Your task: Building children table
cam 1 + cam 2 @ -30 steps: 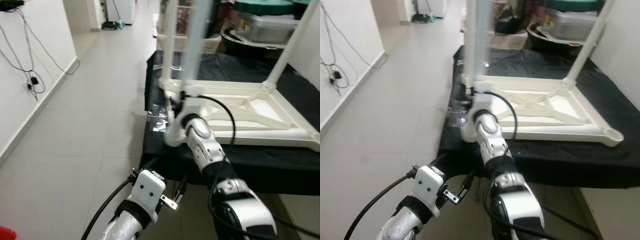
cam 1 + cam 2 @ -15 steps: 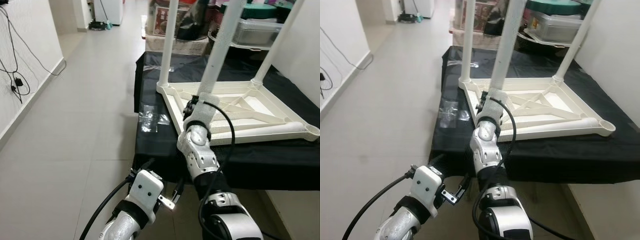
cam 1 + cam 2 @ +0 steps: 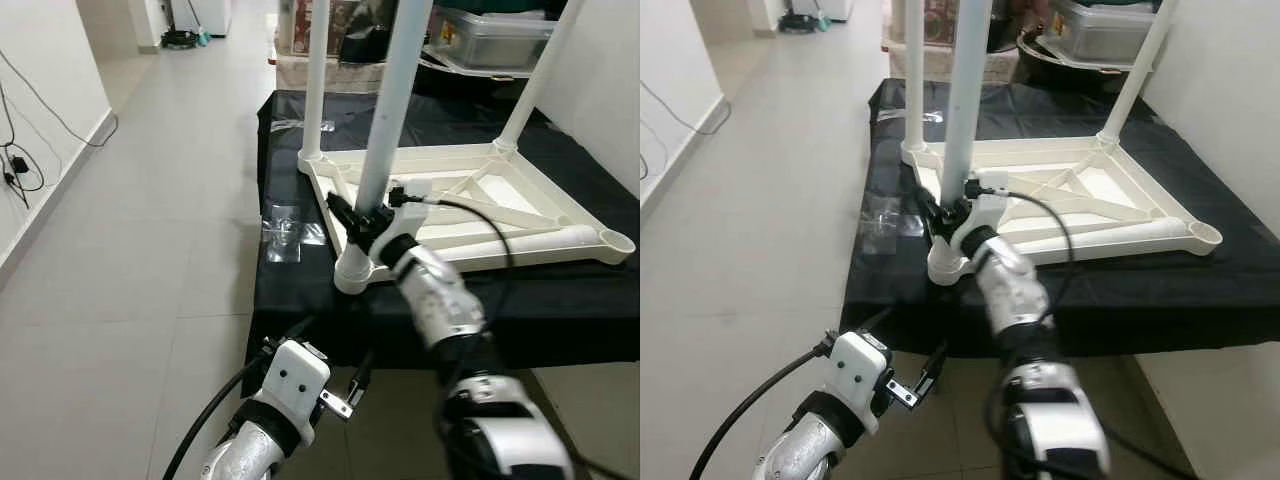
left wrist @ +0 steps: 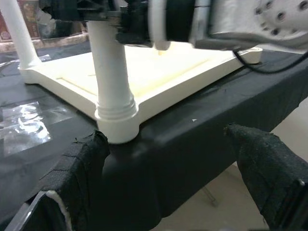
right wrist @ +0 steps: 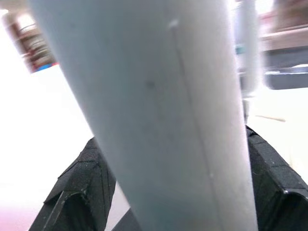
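Two arms: left gripper point(image 3: 335, 395) idle, low in the lower-left of the frame, below the table edge; fingers spread apart, nothing between them; left wrist view looks past both pads point(image 4: 79, 168) at the near corner
Floor point(image 3: 140, 230): grey tiles, left half of frame; wall cables at far left
Plastic wrap point(image 3: 285, 228): clear scrap on the black cloth, just left of the near corner
Black-covered bench point(image 3: 590, 300): centre to right of frame; carries the work
Children table point(image 3: 500, 205): white plastic top lying upside down on the cloth, centre-right; three legs stand up from its corners; fourth corner socket point(image 3: 618, 241) at right edge looks empty
Near leg point(image 3: 385, 130): upright in the near-left corner socket point(image 3: 352, 272); long axis near vertical, maybe slightly tilted; top cut off by frame
Right gripper point(image 3: 362, 217): centre frame, clamped across the near leg just above the socket; right wrist view shows the leg filling the gap, one black finger point(image 5: 82, 178) each side
Key relation: leg axis runs straight up from the socket, gripper grips it crosswise from the robot's side; right arm nearer; my guess is a downward seating push or twist comes next
Hard to tell: whether the leg is fully seated; collar sits on the socket but the joint inside is hidden; leg tops and far clutter cropped
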Tool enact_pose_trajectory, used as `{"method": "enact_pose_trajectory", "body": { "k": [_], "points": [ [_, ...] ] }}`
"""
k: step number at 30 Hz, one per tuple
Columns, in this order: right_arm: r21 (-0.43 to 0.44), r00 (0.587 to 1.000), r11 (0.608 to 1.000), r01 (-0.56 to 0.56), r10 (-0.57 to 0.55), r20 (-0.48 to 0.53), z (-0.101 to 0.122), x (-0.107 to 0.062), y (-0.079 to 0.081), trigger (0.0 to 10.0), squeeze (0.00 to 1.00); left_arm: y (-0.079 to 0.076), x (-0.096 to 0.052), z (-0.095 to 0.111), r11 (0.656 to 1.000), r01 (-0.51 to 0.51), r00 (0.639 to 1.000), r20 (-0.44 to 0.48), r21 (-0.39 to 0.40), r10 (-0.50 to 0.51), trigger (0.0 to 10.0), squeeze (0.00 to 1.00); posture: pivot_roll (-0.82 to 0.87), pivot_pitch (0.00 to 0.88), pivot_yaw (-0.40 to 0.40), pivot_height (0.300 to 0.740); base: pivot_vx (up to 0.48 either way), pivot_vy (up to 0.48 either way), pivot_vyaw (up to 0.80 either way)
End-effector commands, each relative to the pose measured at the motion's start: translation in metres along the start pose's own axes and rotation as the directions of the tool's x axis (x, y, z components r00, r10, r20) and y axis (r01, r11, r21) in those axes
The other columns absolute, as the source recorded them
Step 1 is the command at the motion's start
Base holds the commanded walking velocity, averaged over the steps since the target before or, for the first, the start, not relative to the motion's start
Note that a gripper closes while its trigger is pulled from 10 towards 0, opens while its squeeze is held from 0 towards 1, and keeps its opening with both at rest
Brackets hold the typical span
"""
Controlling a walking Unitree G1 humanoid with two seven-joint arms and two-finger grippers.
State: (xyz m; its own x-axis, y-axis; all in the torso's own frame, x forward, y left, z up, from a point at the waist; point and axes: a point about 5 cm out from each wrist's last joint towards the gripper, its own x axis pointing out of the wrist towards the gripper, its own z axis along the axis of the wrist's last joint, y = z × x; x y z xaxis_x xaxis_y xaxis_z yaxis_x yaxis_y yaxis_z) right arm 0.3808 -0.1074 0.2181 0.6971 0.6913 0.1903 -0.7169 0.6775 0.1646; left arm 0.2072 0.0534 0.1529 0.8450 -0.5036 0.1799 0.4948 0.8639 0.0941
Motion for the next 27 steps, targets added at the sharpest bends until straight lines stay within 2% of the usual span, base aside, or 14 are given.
{"method": "enact_pose_trajectory", "body": {
  "k": [1,4,6,10,11,12,16,19,20,21,22,25,26,27],
  "points": [
    [0.040,0.986,0.987,-0.158,0.159,-0.044,-0.010,0.011,0.020,10.0,0.00,-0.003,0.000,-0.003,1.000,0.009,1.000,-0.007,-0.008,-0.009,10.0,0.00,0.09,0.096,-0.079,0.740,0.000,0.000,0.00],
    [0.016,0.952,0.957,-0.291,0.291,-0.094,-0.008,0.015,0.026,10.0,0.00,-0.003,0.000,-0.003,1.000,0.011,1.000,-0.007,-0.007,-0.011,10.0,0.00,0.10,0.094,-0.084,0.740,0.000,0.000,0.00],
    [-0.005,0.876,0.887,-0.462,0.456,-0.160,-0.012,0.019,0.038,10.0,0.00,-0.004,-0.001,-0.002,1.000,0.010,1.000,-0.006,-0.006,-0.010,10.0,0.00,0.11,0.094,-0.091,0.740,0.000,0.000,0.00],
    [-0.008,0.846,0.859,-0.511,0.502,-0.180,-0.014,0.020,0.041,10.0,0.00,-0.004,-0.001,-0.002,1.000,0.010,1.000,-0.006,-0.006,-0.010,10.0,0.00,0.11,0.094,-0.091,0.740,0.000,0.000,0.00],
    [0.013,0.798,0.820,-0.572,0.560,-0.222,-0.021,0.023,0.048,8.9,0.00,-0.003,-0.002,-0.002,1.000,0.008,1.000,-0.007,-0.004,-0.008,10.0,0.00,0.12,0.097,-0.093,0.740,0.000,0.000,0.00],
    [0.007,0.792,0.816,-0.579,0.564,-0.234,-0.025,0.024,0.051,0.0,0.00,-0.002,-0.003,-0.002,1.000,0.005,1.000,-0.007,-0.002,-0.005,10.0,0.00,0.12,0.102,-0.098,0.740,0.000,0.000,0.00],
    [-0.008,0.800,0.826,-0.563,0.543,-0.255,-0.029,0.026,0.051,0.0,0.00,-0.002,-0.003,-0.001,1.000,0.001,1.000,-0.006,0.000,-0.001,10.0,0.00,0.12,0.106,-0.097,0.740,0.000,0.000,0.00],
    [-0.057,0.853,0.877,-0.477,0.446,-0.272,-0.033,0.028,0.046,0.0,0.00,-0.002,-0.003,-0.001,1.000,-0.002,1.000,-0.004,0.001,0.002,10.0,0.00,0.12,0.108,-0.098,0.740,0.000,0.000,0.00],
    [-0.150,0.951,0.961,-0.230,0.190,-0.244,-0.032,0.031,0.029,0.0,0.00,-0.001,-0.002,0.000,1.000,-0.008,1.000,-0.001,0.004,0.008,10.0,0.00,0.12,0.111,-0.095,0.740,0.000,0.000,0.00],
    [-0.182,0.971,0.975,-0.124,0.082,-0.223,-0.031,0.030,0.021,0.0,0.00,-0.001,-0.002,0.000,1.000,-0.010,1.000,0.001,0.006,0.010,10.0,0.00,0.12,0.111,-0.095,0.740,0.000,0.000,0.00],
    [-0.182,0.971,0.975,-0.124,0.082,-0.223,-0.031,0.030,0.021,0.0,0.00,-0.001,-0.002,0.000,1.000,-0.010,1.000,0.001,0.006,0.010,10.0,0.00,0.12,0.111,-0.095,0.740,0.000,0.000,0.00],
    [-0.207,0.977,0.975,0.082,-0.120,-0.179,-0.027,0.028,0.005,0.0,0.00,0.001,-0.002,0.000,1.000,-0.017,1.000,0.003,0.009,0.017,10.0,0.00,0.11,0.116,-0.092,0.740,0.000,0.000,0.00],
    [-0.218,0.943,0.937,0.272,-0.304,-0.133,-0.023,0.022,-0.009,0.0,0.00,0.002,-0.002,0.000,1.000,-0.026,1.000,0.003,0.014,0.026,10.0,0.00,0.11,0.116,-0.087,0.740,0.000,0.000,0.00],
    [-0.218,0.943,0.937,0.272,-0.304,-0.133,-0.023,0.022,-0.009,0.0,0.00,0.002,-0.002,0.000,1.000,-0.026,1.000,0.003,0.014,0.026,10.0,0.00,0.11,0.116,-0.087,0.740,0.000,0.000,0.00]
  ]
}}
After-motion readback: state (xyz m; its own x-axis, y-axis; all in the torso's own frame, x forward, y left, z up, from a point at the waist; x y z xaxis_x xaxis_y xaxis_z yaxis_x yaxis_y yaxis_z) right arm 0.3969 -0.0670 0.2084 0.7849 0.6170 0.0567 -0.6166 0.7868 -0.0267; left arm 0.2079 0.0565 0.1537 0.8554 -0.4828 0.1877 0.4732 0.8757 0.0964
